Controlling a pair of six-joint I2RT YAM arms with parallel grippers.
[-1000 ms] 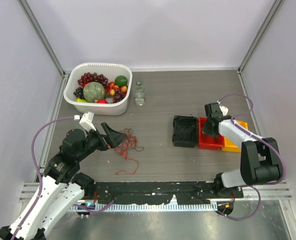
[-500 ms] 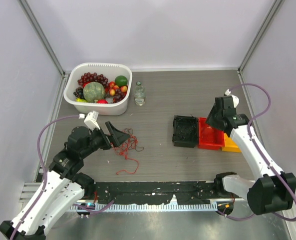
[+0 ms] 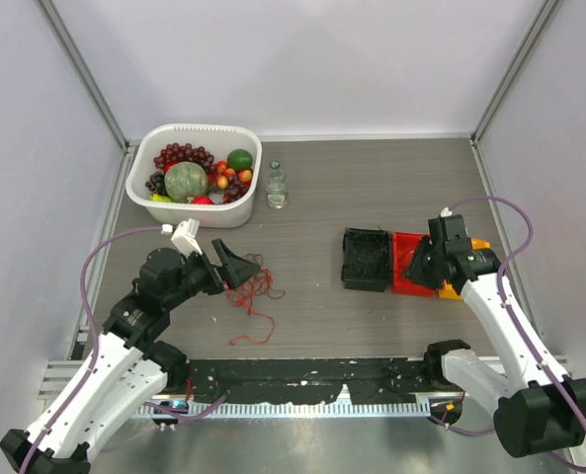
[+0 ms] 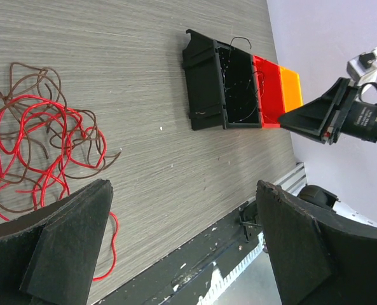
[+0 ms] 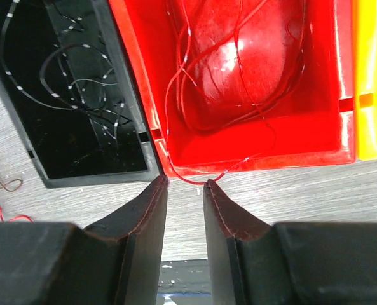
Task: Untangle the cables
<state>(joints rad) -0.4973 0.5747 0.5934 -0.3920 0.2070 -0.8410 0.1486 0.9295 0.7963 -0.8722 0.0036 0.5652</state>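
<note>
Top external view: the clump of cables [image 3: 253,283], bright red and dark brown strands looped through one another, lies on the table [image 3: 372,188] at front left, one red tail trailing towards the near edge; the left end effector [image 3: 235,269] sits right at the clump's left side, jaws spread wide, gripping nothing. The left wrist view shows it plainly; the two broad black fingers [image 4: 67,241] stand far apart, the tangle [image 4: 39,146] lies just ahead of the left one, and bare table shows between them.

Over on the right, three bins stand in a row, touching: black bin [image 3: 367,259], red bin [image 3: 403,247], yellow bin [image 3: 458,292]. The right end effector [image 3: 418,272] hovers over the red bin's near edge. In the right wrist view its fingertips [image 5: 156,190] are parted by only a narrow gap [image 5: 185,190], released, nothing pinched; a loop of red strands [image 5: 239,63] lies coiled inside the red bin [image 5: 252,152], one thin loop spilling over its near wall just ahead of the tips; dark strands [image 5: 67,82] lie in the black bin [image 5: 126,101]. At back left, a white basin [image 3: 204,128] of fruit, a small bottle [image 3: 276,186] beside it.
</note>
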